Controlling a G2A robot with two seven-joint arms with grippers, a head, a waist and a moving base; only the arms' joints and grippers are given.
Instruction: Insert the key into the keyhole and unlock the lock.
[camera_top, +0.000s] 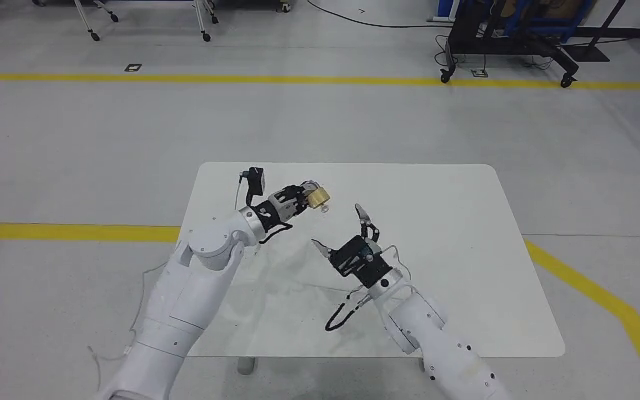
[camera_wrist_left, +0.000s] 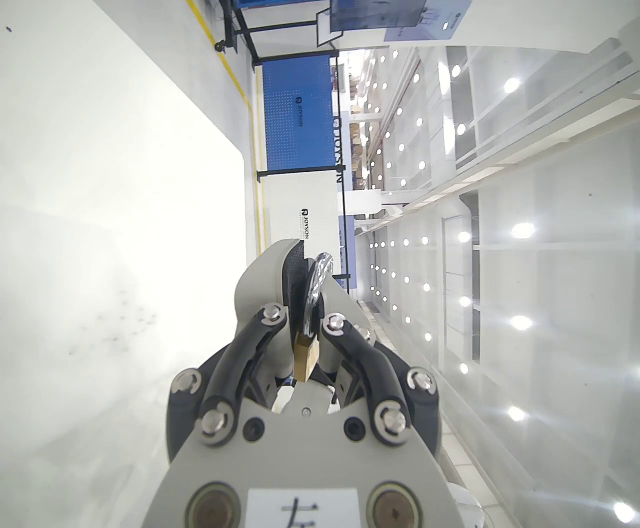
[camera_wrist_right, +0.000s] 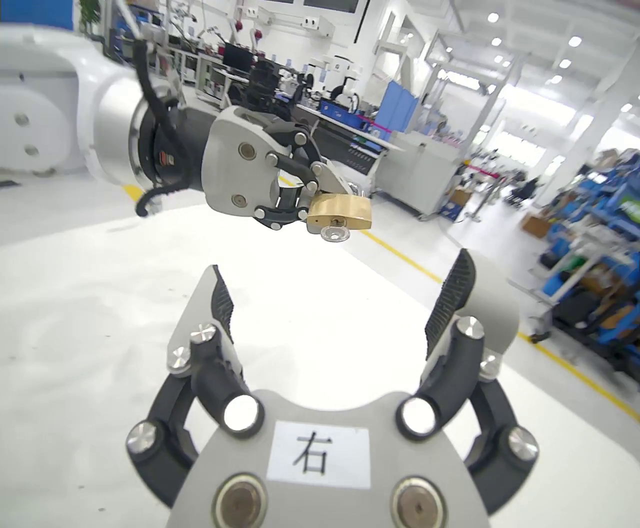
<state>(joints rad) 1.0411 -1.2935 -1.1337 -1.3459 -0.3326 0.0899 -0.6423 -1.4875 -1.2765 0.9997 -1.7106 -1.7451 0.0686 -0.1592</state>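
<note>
- Above the white table (camera_top: 450, 290), your left fingers (camera_wrist_left: 260, 285) are clamped on the gold lock (camera_wrist_right: 345, 210) and hold it up in the air.
- From the left wrist you see just a thin gold edge of the lock and its shiny loop (camera_wrist_left: 320, 277). The fingers hide the rest.
- A small silver key (camera_wrist_right: 335, 233) sits tight against the lock's bottom. Its blade is hidden, so you cannot tell if it is turned.
- Your right fingers (camera_wrist_right: 452, 295) are wide apart with nothing between them. They are near the lock but not touching it.
- From the top, the key is just a small silver spot below the lock.
</note>
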